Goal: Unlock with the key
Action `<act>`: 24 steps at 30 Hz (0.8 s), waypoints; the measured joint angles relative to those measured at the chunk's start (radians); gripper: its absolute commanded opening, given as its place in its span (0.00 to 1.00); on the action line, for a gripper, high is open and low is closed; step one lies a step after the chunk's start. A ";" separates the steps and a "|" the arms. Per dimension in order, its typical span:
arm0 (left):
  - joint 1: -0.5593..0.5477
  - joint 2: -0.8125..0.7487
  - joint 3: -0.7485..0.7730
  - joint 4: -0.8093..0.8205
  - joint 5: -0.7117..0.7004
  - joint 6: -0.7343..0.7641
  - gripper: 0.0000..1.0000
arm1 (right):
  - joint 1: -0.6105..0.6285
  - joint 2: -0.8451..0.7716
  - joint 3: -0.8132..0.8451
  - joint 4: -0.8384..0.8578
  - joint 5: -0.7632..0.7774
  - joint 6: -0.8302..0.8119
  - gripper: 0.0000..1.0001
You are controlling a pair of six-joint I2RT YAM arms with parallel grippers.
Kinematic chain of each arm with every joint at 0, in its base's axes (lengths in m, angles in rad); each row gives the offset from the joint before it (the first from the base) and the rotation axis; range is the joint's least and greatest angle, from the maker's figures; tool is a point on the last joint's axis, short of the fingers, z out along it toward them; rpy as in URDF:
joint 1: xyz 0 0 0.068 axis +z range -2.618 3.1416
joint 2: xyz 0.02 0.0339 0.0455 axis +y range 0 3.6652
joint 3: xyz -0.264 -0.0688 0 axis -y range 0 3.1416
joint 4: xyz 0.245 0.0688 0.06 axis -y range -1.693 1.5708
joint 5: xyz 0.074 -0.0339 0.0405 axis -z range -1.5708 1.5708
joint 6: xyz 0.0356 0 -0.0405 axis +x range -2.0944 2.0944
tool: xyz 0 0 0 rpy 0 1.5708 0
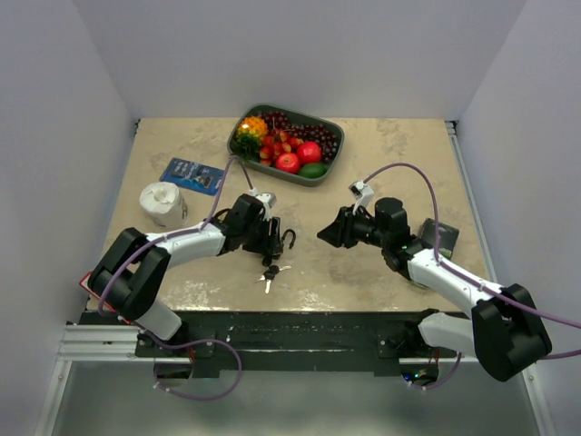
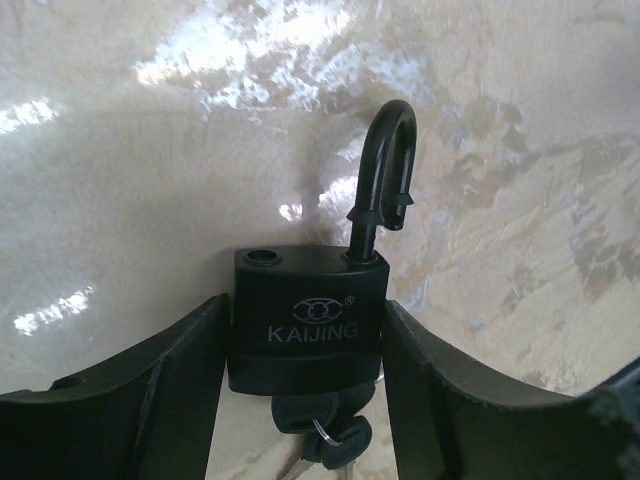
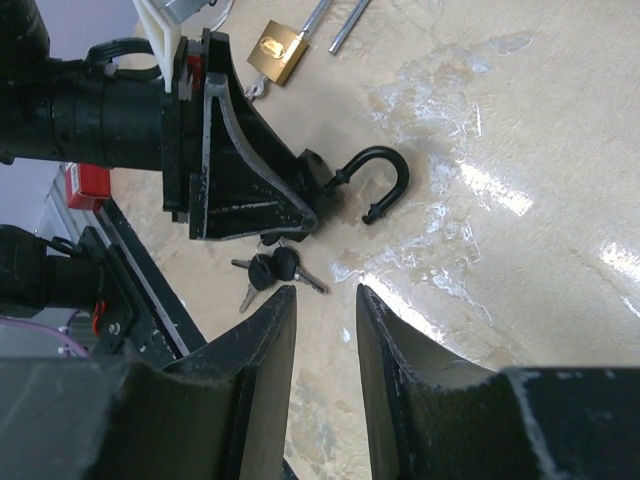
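My left hand (image 1: 269,238) clamps the padlock (image 2: 305,320) by its sides, low at the tabletop (image 1: 381,263), so the body can't twist while the key (image 2: 325,435) sits in its underside. The shackle (image 2: 390,160) stands sprung open (unlocked, I judge). My right hand (image 3: 325,292) hangs apart, fingers parted, holding nothing.

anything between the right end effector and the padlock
Only bare table, per the top view, between the right end effector and the padlock.

Keys (image 2: 335,440) partly hidden beneath padlock (image 2: 308,320)
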 measured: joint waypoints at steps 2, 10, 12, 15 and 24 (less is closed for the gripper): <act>0.003 0.010 0.011 0.001 -0.021 -0.001 0.00 | 0.000 0.000 -0.002 0.000 0.002 0.000 0.35; 0.004 0.050 0.059 -0.013 -0.148 -0.017 0.00 | 0.000 0.003 -0.018 0.010 0.002 0.003 0.36; 0.004 0.062 0.073 -0.015 -0.177 -0.026 0.00 | 0.000 0.006 -0.018 0.013 0.002 0.003 0.37; 0.005 0.090 0.103 -0.021 -0.221 -0.037 0.00 | 0.000 0.008 -0.018 0.014 0.002 0.003 0.38; 0.005 0.177 0.219 -0.086 -0.325 -0.077 0.00 | 0.000 0.008 -0.032 0.015 0.006 0.003 0.39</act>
